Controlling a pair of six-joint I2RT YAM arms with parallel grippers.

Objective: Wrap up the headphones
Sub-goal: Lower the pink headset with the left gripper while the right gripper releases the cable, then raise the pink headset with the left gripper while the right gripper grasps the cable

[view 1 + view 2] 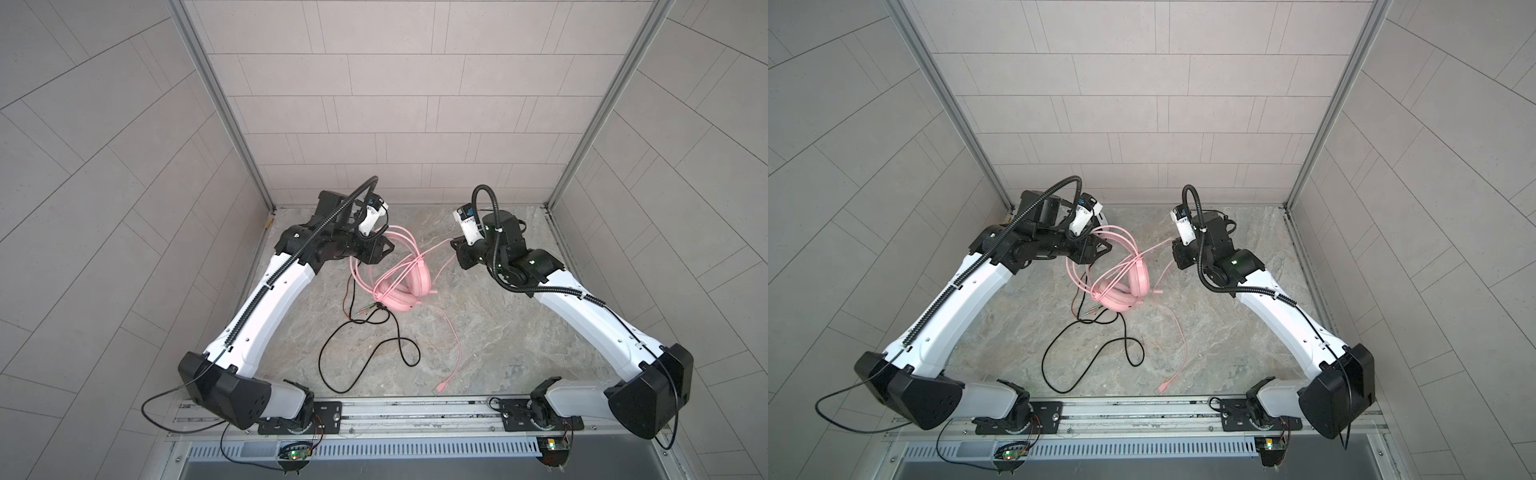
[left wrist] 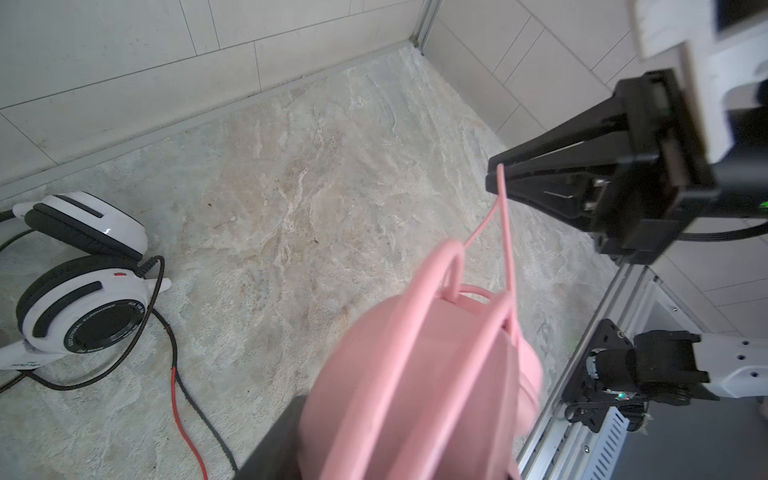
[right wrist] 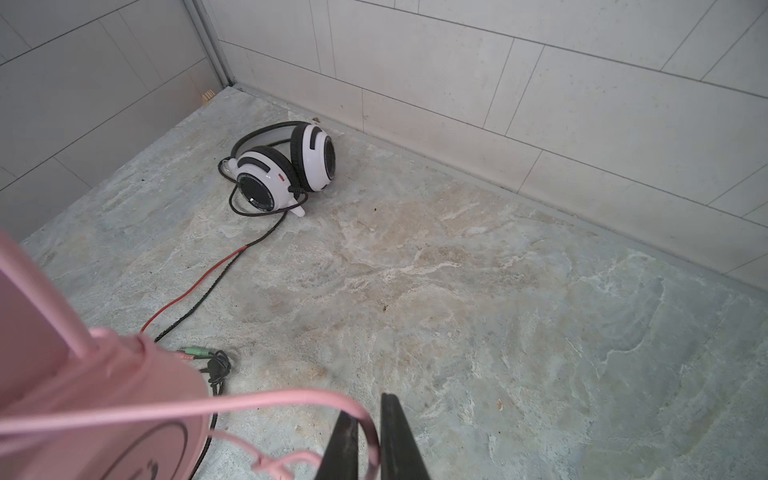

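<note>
a: what lies nearest?
b: the pink cable [image 1: 458, 336], plug end by the near edge of the table [image 1: 519, 324], beside the looping black cable [image 1: 320, 361].
a: the pink headset [image 1: 401, 291]?
b: mid-table, between the claws. the left claw [image 1: 380, 249], about half open, clamps it, band rising far-left, cups nearer. the right claw [image 2: 496, 178], almost closed, pinches the pink cable.
a: farthest?
b: the white-and-black headset [image 3: 286, 166], far left corner.

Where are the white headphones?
In the right wrist view, the white headphones lie by the back wall near the left corner, away from the pink headphones.
</note>
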